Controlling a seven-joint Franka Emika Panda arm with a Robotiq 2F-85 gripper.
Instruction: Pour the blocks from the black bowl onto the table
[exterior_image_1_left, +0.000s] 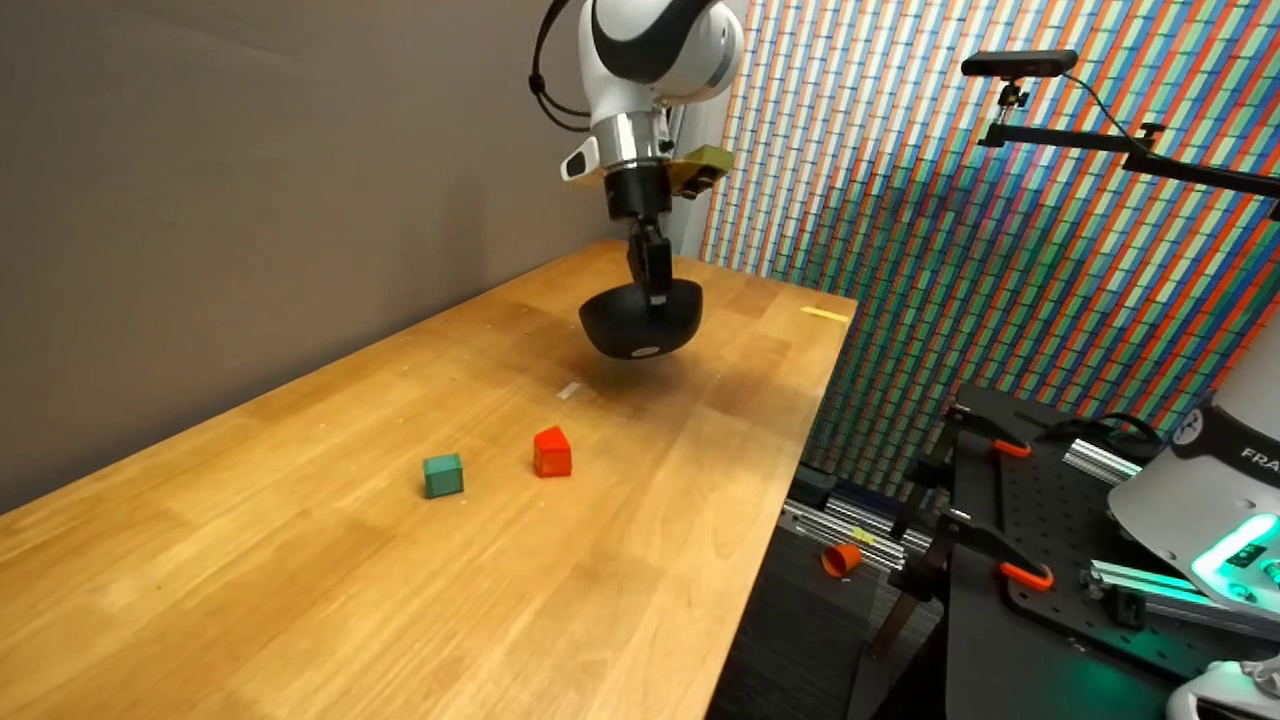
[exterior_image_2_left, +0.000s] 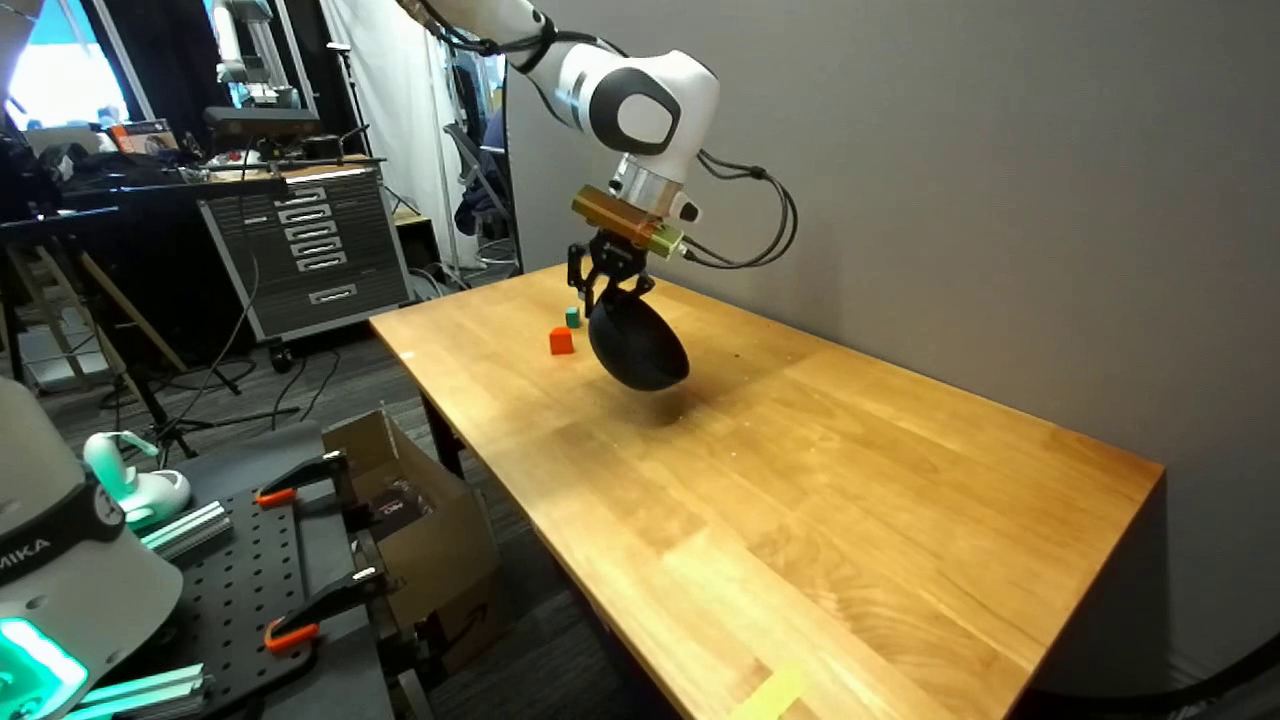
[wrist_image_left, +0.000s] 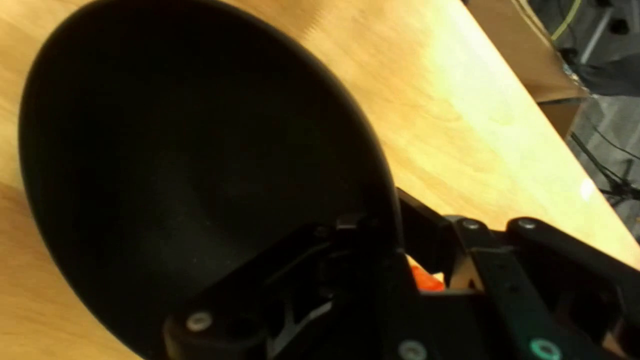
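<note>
the end effector (exterior_image_1_left: 653, 290) grips the bowl (exterior_image_1_left: 630, 330) by its rim — tilted above the desk (exterior_image_1_left: 400, 590), underside toward the red block (exterior_image_1_left: 552, 455) and green block (exterior_image_1_left: 443, 476) — so likely just lowering remains

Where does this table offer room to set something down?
Largely bare: the table between the black bowl and yellow tape, and the end past the green block. Crowded: between it and the red block, and where the gripper holds the bowl.
</note>
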